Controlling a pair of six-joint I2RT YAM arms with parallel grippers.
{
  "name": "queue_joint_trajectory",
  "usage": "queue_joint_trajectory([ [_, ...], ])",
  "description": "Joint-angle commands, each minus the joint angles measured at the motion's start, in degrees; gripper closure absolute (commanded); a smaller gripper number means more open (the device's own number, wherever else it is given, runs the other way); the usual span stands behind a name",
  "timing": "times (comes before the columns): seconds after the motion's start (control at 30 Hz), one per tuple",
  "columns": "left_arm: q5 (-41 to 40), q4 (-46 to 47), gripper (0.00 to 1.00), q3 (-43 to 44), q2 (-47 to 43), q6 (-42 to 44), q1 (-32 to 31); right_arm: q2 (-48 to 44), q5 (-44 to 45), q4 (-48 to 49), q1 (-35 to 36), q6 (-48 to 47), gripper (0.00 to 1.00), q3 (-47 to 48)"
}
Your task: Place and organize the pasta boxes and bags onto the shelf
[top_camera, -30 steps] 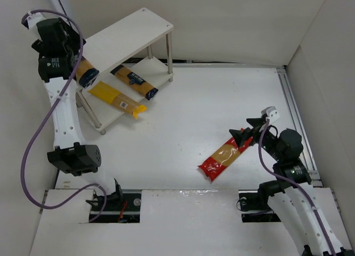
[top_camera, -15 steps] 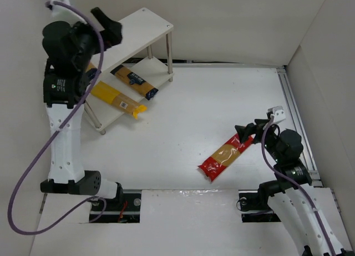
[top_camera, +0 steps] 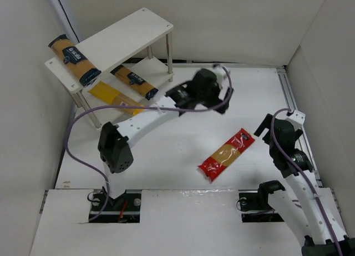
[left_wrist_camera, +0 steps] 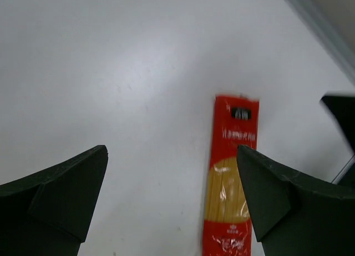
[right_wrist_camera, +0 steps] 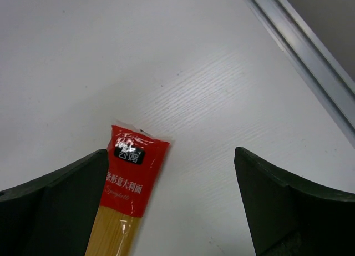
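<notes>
Left end effector [left_wrist_camera: 169, 156] had swung off the shelf [top_camera: 127, 36] to mid-frame, fingers apart and empty. It left a navy-ended pack [top_camera: 74, 59] on the top tier, upper left. Right end effector [right_wrist_camera: 171, 155] had backed off, also spread. Red pack [top_camera: 226, 155] stayed on the counter [top_camera: 166, 139], lower centre, and I judged it the last one to shelve.

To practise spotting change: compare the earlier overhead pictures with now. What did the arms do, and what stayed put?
The left gripper left the orange pack on the shelf's top tier and swung right towards the red pack, open. The right gripper drew back from the red pack's far end, open. The red pack and the two lower-tier packs stayed put.
</notes>
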Motion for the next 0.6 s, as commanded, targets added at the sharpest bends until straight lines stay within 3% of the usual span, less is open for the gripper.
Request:
queue_joint_trajectory([
  [0.0,-2.4,1.7,0.00,-7.6,-2.2,4.6,-8.0,-2.6,7.0,-2.5,-1.7,3.9,0.01,2.8],
  [0.13,-5.1,5.2,0.00,-15.8,-1.7,3.6,-13.6,-8.1,7.1,-2.5,-1.7,3.9,0.01,2.3],
  [0.2,-0.1,7.1,0.00,-18.9,-1.2,3.6,-14.1,-11.2,7.1,-1.9,-1.7,3.9,0.01,1.0],
  [0.33,-0.9,7.1,0.00,-18.1,3.5,4.2,-15.6,-14.2,1.7,1.3,-1.7,0.5,0.01,-1.2],
  [0.57,-3.1,3.8,0.00,-11.0,13.5,4.8,-16.2,-14.3,-0.1,1.9,-1.7,-1.4,0.01,-1.2],
])
